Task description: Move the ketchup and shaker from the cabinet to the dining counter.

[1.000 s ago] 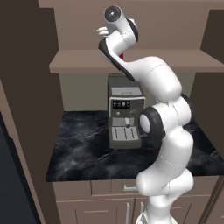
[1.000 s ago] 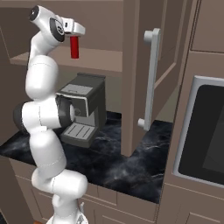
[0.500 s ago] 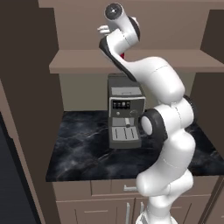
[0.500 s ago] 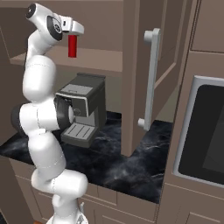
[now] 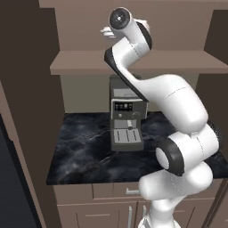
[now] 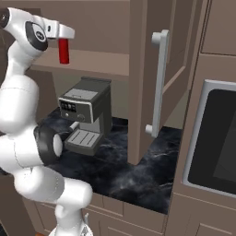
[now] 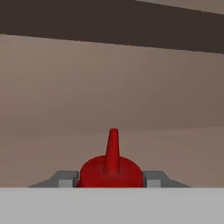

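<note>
— One of the two items is in hand, none delivered. The gripper (image 6: 63, 38) has its jaws clamped on the ketchup (image 6: 63, 50), which hangs upright in the air in front of the cabinet (image 6: 138, 69) shelf, clear of the board and above the coffee machine (image 6: 84, 114).

— And from the hand camera?

— The ketchup's red cap and pointed nozzle sit squarely between the two grey finger tips (image 7: 64, 179), with the brown cabinet interior beyond. The grip looks centred, as far as I can judge.

— What about the shaker?

— I cannot find it in these pictures. By my reckoning it still waits to be fetched. The dining counter is also somewhere else, so the base must drive before the bottle can be set down.

— Any change from half a second ago?

— Yes. In the right base view the bottle has drifted further left and away from the shelf, and the wrist has swung with it. The black worktop (image 5: 89, 147) and coffee machine sit unchanged, so the base has not driven.
</note>
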Tool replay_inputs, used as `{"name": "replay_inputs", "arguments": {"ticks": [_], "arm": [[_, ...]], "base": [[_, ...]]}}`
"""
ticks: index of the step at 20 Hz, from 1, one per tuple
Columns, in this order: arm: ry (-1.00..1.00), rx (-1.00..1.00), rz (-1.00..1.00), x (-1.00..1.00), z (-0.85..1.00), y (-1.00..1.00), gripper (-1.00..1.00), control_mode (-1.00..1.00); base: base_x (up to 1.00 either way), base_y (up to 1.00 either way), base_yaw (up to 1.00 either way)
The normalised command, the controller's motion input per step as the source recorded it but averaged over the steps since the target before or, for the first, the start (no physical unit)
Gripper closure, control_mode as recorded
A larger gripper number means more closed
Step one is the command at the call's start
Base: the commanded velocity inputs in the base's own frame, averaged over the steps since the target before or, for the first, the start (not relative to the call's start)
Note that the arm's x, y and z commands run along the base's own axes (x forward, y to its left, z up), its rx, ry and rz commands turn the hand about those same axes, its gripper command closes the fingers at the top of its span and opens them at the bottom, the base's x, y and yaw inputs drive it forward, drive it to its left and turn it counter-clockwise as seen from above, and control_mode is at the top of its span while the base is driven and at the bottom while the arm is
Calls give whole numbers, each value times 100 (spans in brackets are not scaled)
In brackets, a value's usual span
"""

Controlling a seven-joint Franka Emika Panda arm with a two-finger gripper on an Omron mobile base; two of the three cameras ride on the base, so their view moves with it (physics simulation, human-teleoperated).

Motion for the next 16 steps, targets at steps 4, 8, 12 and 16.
{"name": "replay_inputs", "arguments": {"ticks": [4, 8, 12, 16], "arm": [[-3, 0, 0, -100, 82, 0, 100, -100], [0, 0, 0, -100, 81, 0, 100, -100], [2, -2, 0, -100, 24, -8, 100, -100], [8, -6, 0, -100, -3, -20, 100, -100]], "base": [[0, 0, 0], [0, 0, 0], [0, 0, 0], [0, 0, 0]]}}
